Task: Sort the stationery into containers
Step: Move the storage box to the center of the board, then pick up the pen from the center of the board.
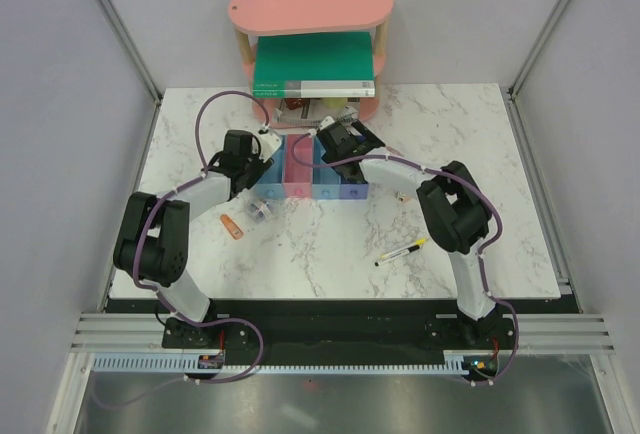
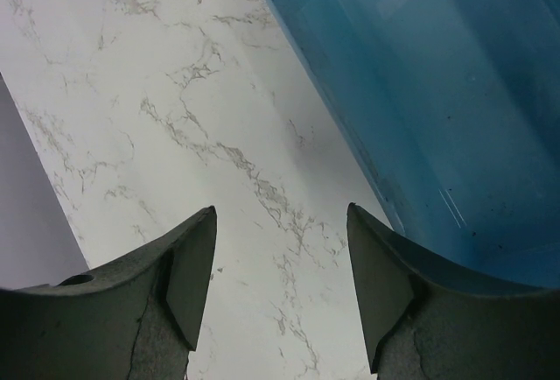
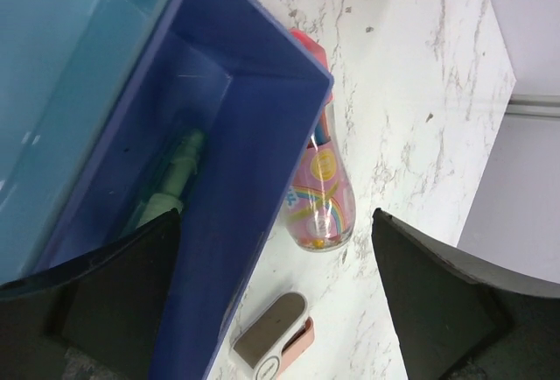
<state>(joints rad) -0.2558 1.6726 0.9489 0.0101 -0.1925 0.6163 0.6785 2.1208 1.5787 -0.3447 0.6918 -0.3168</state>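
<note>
1. Currently your left jaws stand partly open, holding nothing, above the bare bench [image 2: 175, 91] just beside the outer blue bin [image 2: 437, 117].
2. Your right jaws gape fully wide, empty, over the purple-blue bin [image 3: 236, 135].
3. You have the green piece [image 3: 171, 183] lying inside that purple-blue bin.
4. Your pink-red piece [image 3: 319, 196] lies on the bench just beside that bin's outer wall, the pale pink piece [image 3: 271, 338] near it.
5. Your orange piece [image 1: 232, 225] and clear roll [image 1: 260, 210] lie on the bench near the blue bin.
6. Your yellow-and-black pen [image 1: 401, 251] lies well apart from the containers [image 1: 298, 182].
</note>
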